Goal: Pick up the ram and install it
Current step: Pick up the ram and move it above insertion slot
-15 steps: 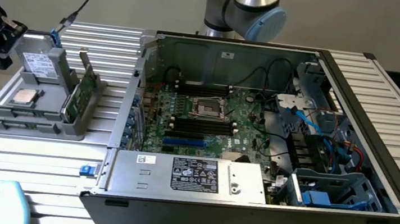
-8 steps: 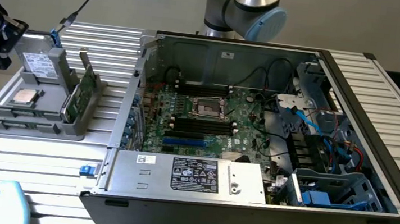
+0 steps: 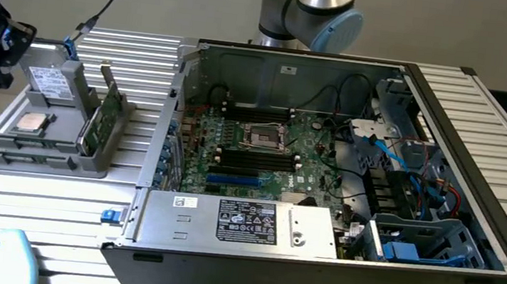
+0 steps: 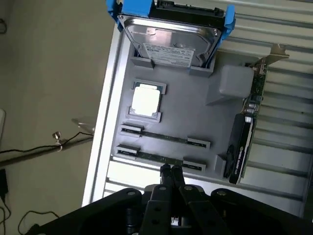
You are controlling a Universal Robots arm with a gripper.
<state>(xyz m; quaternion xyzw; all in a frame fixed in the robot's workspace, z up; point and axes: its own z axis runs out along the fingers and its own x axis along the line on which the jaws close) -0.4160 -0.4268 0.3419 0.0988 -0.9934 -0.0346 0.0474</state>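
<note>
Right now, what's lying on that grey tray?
On the tray: a hard drive, a processor, two ram sticks lying flat, and a card on edge. The drive covers whatever is under it; the shut fingers hide a bit of its rim.

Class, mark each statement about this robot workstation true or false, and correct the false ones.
1. The gripper is shut and holds nothing. True.
2. The ram is seated in the motherboard. False: it stands on edge in the grey tray.
3. The hard drive sits in a red bracket. False: the bracket is blue.
4. The computer case lies open, with the motherboard showing. True.
5. A processor chip lies in the tray. True.
</note>
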